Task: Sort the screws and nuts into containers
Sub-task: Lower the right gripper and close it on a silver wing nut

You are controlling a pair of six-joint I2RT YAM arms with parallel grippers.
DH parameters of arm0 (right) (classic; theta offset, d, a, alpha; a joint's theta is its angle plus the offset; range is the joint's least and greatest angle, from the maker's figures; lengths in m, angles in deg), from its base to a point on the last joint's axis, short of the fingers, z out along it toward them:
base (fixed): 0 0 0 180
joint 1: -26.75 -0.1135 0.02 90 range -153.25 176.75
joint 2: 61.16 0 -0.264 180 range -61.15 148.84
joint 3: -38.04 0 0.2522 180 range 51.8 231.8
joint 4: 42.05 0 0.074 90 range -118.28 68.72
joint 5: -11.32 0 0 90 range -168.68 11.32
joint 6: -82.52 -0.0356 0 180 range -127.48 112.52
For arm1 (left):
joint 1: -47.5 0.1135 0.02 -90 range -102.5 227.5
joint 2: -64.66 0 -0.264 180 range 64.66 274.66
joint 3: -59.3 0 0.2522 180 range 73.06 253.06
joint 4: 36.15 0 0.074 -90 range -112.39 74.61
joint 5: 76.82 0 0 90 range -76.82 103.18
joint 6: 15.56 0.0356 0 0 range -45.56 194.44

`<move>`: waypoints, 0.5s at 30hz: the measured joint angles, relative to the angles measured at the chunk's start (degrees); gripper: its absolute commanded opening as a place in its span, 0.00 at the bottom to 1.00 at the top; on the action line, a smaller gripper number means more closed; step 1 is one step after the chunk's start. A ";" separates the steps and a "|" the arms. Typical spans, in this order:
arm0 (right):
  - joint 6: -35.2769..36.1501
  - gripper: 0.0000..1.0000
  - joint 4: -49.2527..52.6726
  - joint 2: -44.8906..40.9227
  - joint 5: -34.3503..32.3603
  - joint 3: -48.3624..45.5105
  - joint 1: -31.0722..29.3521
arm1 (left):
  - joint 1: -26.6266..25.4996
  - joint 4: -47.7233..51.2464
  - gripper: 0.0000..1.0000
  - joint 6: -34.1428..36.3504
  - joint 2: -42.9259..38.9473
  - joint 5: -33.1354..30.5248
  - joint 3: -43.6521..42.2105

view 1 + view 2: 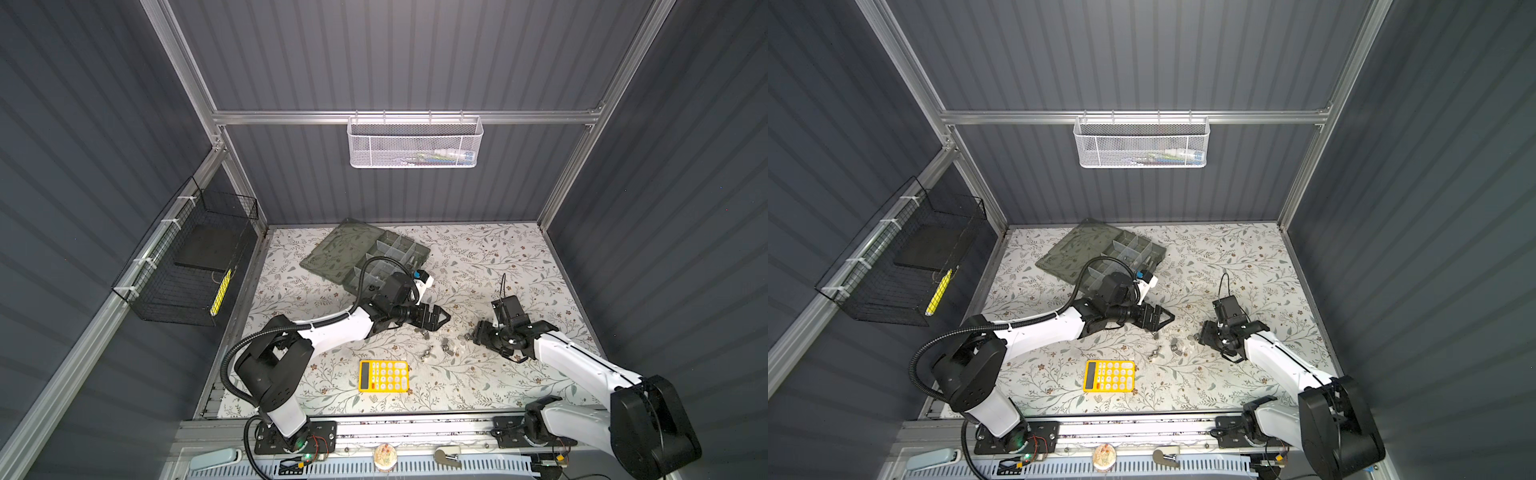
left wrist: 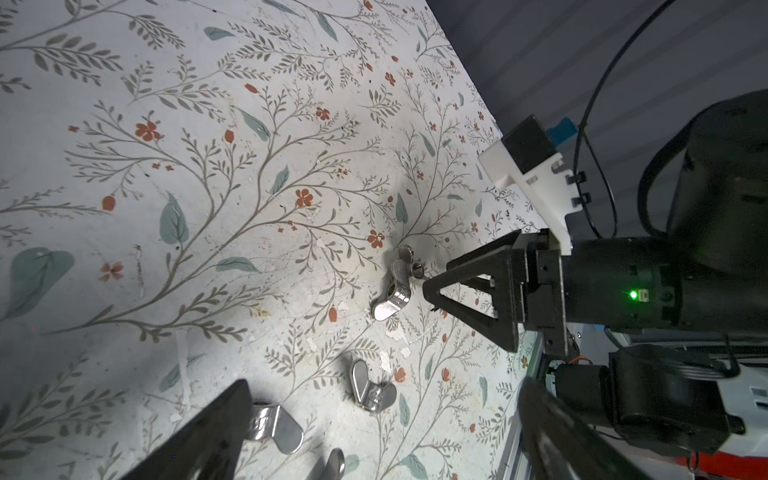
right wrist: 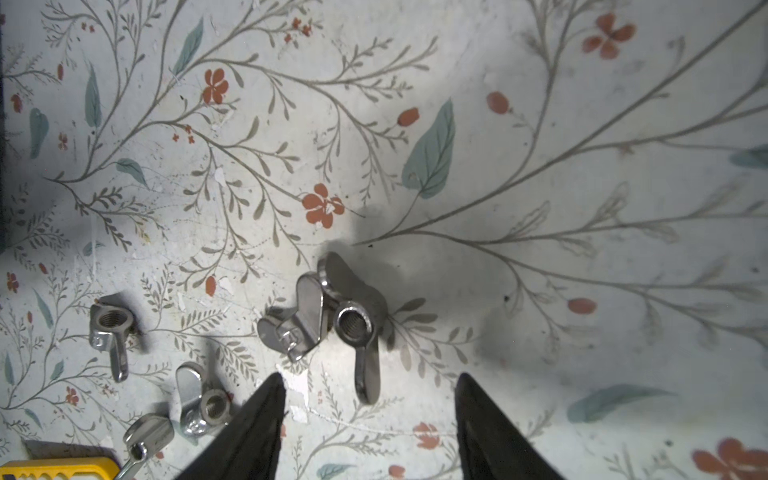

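Several silver wing nuts lie loose on the floral tabletop, in front of the open grey-green organiser box with its containers. My right gripper is open and low over the table. One ear of a wing nut pokes between its fingertips, and a second nut leans against that one. My left gripper is open wide well above the table near other wing nuts, holding nothing. In both top views the two grippers face each other closely over the cluster. I make out no screws.
A yellow calculator lies near the front, just before the nuts. More wing nuts sit between it and my right gripper. A white mesh basket hangs on the back wall and a black wire basket on the left wall.
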 measured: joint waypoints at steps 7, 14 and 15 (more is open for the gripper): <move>-0.52 0.45 -0.98 3.06 -0.44 0.22 0.00 | -0.57 -4.37 1.00 0.68 1.88 0.13 -1.99; -0.61 0.43 -0.83 5.66 -0.79 1.44 0.00 | -1.14 -7.63 1.00 0.81 1.86 0.61 -6.34; -0.68 0.42 -0.85 5.88 -0.92 1.75 -0.02 | -1.22 -7.80 1.00 0.81 1.88 0.66 -6.51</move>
